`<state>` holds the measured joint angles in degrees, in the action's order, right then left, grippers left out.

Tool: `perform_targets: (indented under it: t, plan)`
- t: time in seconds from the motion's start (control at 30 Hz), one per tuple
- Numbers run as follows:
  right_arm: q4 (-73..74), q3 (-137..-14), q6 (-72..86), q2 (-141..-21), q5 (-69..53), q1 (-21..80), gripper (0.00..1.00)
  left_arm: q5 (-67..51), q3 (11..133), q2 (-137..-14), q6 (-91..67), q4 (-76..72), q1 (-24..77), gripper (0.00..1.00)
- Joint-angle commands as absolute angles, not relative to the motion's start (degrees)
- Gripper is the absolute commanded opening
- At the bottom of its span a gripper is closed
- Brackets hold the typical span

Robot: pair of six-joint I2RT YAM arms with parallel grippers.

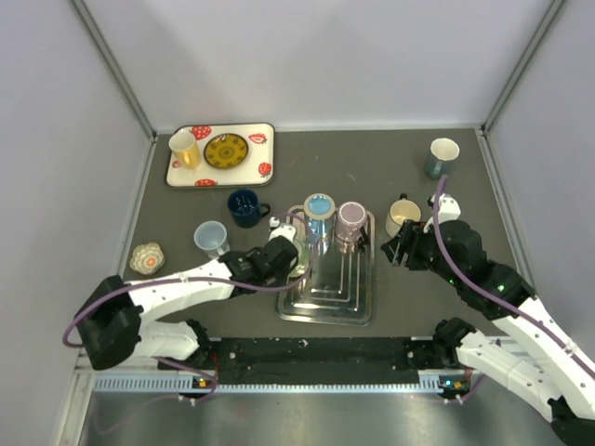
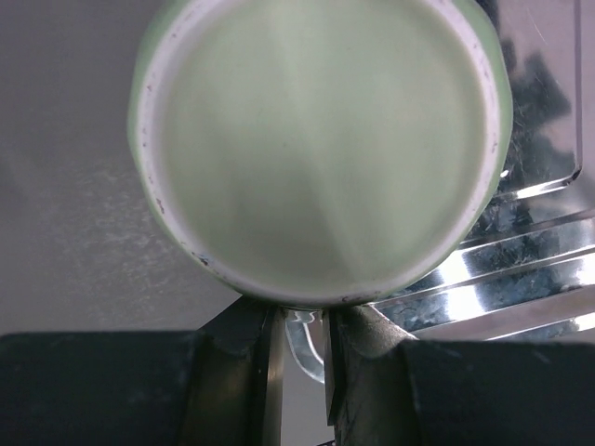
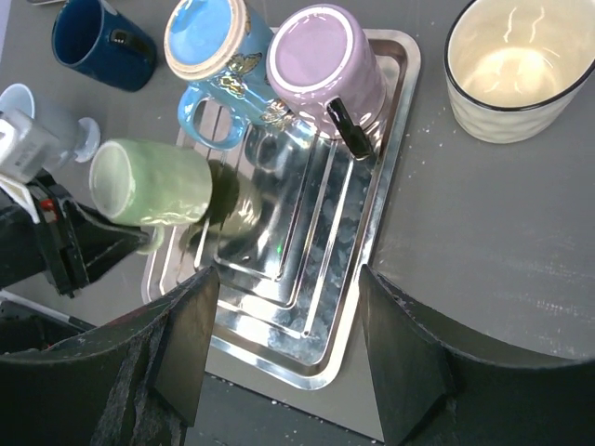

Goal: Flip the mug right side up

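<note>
Green mug (image 3: 153,183): It is tipped on its side at the left edge of the shiny tray (image 3: 307,279). It looks lifted a little, but I cannot tell for sure. Its flat bottom faces the left claw, so its mouth must point the other way, over the tray.

Left claw (image 2: 302,325): It is clamped on the mug's handle (image 2: 302,339). The thin loop is squeezed between the two fingers. I think it holds the handle so the wrist can roll the whole mug around.

Right claw (image 3: 293,358): Its fingers are wide apart and hold nothing. It hangs off to the right of the tray. It seems to be waiting out of the way.

Tray: It sits in the middle of the dark tabletop (image 1: 418,307).

Blue mug (image 3: 209,42) and purple mug (image 3: 325,60): Both stand upside down at the far end of the tray. They are near the green mug, so it has to swing with care.

How far along: About half done, I think. The mug is on its side, not yet mouth up.

Next move: My guess is to keep rolling until the mouth looks up, then set the mug down on its bottom.

What could go wrong: The handle is thin, so the mug might slip or twist in the claw.
</note>
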<state>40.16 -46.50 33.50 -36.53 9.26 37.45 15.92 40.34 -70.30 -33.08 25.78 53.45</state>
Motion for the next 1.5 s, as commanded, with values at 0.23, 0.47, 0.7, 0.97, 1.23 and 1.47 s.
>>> perform_targets:
  t: [0.23,0.47,0.7,0.97,1.23,1.47]
  plan:
    - [39.1,-45.4,32.5,-36.3,10.9,38.1,0.62,18.0,49.1,-79.0,-32.8,19.9,56.5,0.00]
    - [39.3,-45.2,32.1,-36.1,12.0,38.1,0.62,18.4,50.7,-82.3,-33.0,22.2,56.5,0.00]
    - [39.3,-45.8,32.1,-36.7,12.7,38.1,0.63,18.5,50.5,-81.5,-33.4,23.6,56.6,0.09]
    - [40.9,-48.3,31.6,-37.4,15.9,38.1,0.63,19.0,49.9,-76.1,-33.9,27.0,56.7,0.43]
    - [44.8,-55.9,28.5,-45.6,40.9,33.2,0.71,18.8,46.0,-66.1,-35.3,28.7,57.0,0.60]
    - [39.7,-69.5,25.8,-71.8,20.6,9.1,0.70,20.6,41.3,-53.2,-36.7,25.1,57.1,0.66]
